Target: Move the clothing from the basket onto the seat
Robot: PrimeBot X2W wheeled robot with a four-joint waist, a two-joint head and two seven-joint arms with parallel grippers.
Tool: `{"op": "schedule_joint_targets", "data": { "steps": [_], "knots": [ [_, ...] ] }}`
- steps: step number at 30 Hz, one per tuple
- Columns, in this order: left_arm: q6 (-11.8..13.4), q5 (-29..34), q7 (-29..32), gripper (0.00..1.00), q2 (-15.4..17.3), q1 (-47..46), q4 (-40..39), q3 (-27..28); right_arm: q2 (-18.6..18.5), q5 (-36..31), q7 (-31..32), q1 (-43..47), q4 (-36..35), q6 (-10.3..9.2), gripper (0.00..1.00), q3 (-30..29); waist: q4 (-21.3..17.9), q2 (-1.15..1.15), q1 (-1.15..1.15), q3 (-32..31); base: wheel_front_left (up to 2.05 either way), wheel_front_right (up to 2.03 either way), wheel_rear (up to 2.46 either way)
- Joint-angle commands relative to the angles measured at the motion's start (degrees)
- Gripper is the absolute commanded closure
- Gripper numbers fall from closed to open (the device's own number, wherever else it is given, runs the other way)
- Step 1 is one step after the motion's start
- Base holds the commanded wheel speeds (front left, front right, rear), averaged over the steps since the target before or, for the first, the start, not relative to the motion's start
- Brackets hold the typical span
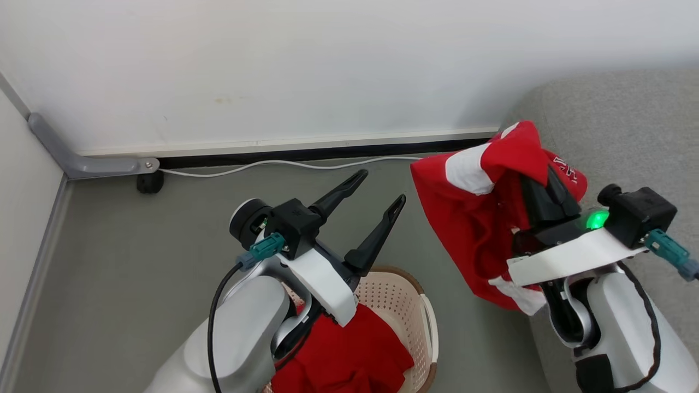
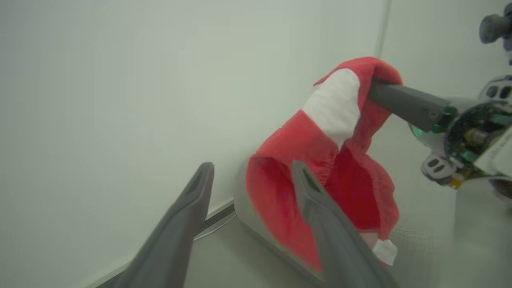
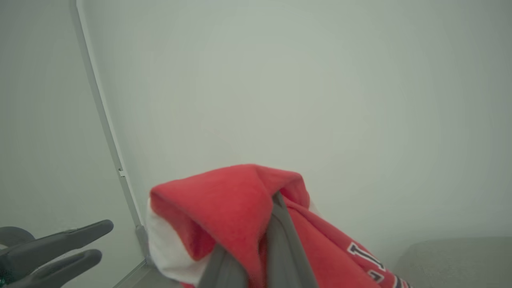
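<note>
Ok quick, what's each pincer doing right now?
Left pincer: open, holding nothing.
Right pincer: shut on the red garment, lifted beside the seat.

Floor btwn basket & seat free; hanging garment blocks seat's near edge; wall behind.

Both arms wear glossy silver-grey shells, the left forearm and the right forearm. Each ends in a white wrist plate that carries a matte black camera block. A teal connector plugs into each block, with a thin black cable trailing along the arm, and a green light glows on the right wrist. The jaws are two long, dark, tapering fingers — each slotted near its tip.
</note>
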Motion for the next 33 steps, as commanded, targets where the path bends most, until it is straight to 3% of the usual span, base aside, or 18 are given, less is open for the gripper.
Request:
{"op": "schedule_joint_targets", "data": {
  "steps": [1,15,26,33],
  "knots": [
    [-0.2,-0.1,-0.3,0.00,1.2,-0.5,-1.5,1.3,0.1,-0.6,-0.3,-0.6,-2.6,0.21,1.00,-0.3,-1.1,0.00,0.00,0.1,0.00,0.00,0.00],
    [-0.2,-0.1,-0.3,0.00,1.6,3.8,-1.7,-0.1,-0.8,-1.9,-0.3,-1.0,-7.2,0.21,1.00,-8.1,-11.4,0.00,0.00,0.1,0.00,0.00,0.00],
    [-0.2,-0.1,-0.3,0.00,1.2,6.3,-1.4,-0.5,-1.3,-1.8,-0.3,0.5,-8.6,0.21,1.00,-9.1,-20.2,0.00,0.00,-1.1,0.00,0.00,0.00],
    [-0.2,0.1,-0.3,0.00,1.4,6.6,-1.4,0.0,-1.7,-1.7,-0.3,1.6,-9.6,0.21,1.00,-10.0,-23.6,0.00,0.00,-0.9,0.00,0.00,0.00]
  ]
}}
